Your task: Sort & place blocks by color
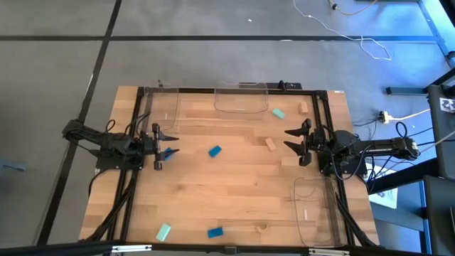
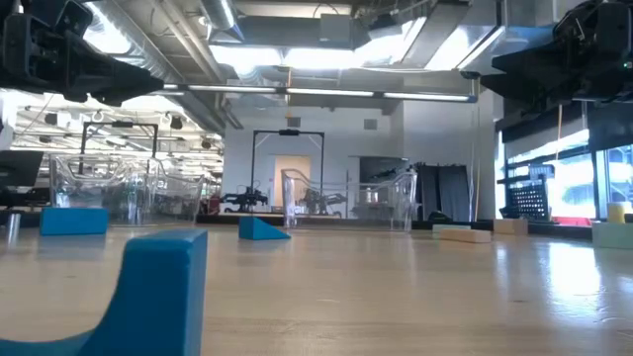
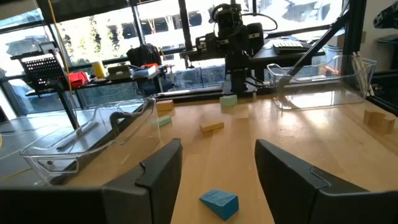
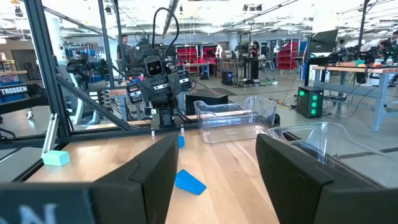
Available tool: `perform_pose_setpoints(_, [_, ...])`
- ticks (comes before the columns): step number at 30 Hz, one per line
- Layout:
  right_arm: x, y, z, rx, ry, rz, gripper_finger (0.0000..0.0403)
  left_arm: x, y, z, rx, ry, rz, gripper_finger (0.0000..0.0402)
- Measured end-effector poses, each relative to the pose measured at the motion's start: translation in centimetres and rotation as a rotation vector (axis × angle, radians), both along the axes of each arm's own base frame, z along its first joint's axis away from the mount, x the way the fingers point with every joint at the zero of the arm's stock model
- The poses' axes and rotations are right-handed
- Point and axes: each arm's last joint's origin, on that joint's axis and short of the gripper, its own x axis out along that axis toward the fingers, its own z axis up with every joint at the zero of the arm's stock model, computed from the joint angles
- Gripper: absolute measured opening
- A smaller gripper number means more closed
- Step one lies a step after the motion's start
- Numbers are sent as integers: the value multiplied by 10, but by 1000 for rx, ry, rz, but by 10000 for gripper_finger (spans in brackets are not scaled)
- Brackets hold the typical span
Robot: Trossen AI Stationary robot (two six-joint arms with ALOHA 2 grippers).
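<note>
Small blocks lie flat and scattered on the wooden table. A blue block lies mid-table, another blue one and a mint one near the front edge. A mint block and a tan block lie toward the far side, and a tan block sits right of centre. My left gripper hovers open at the table's left, pointing level at the blue block. My right gripper hovers open at the right, facing the same blue block.
Three clear plastic trays stand on the table: one at the far middle, one at the far left corner, one at the near right. A black frame borders the table. A blue block and a tan one lie between the two grippers.
</note>
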Motion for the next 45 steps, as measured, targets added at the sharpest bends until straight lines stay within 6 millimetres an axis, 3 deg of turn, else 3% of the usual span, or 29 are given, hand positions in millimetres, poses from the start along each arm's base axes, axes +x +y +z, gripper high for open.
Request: perform_pose_setpoints(45, [0,0,0,0,0,0,217,0,0,0,-17,-3,-4,195])
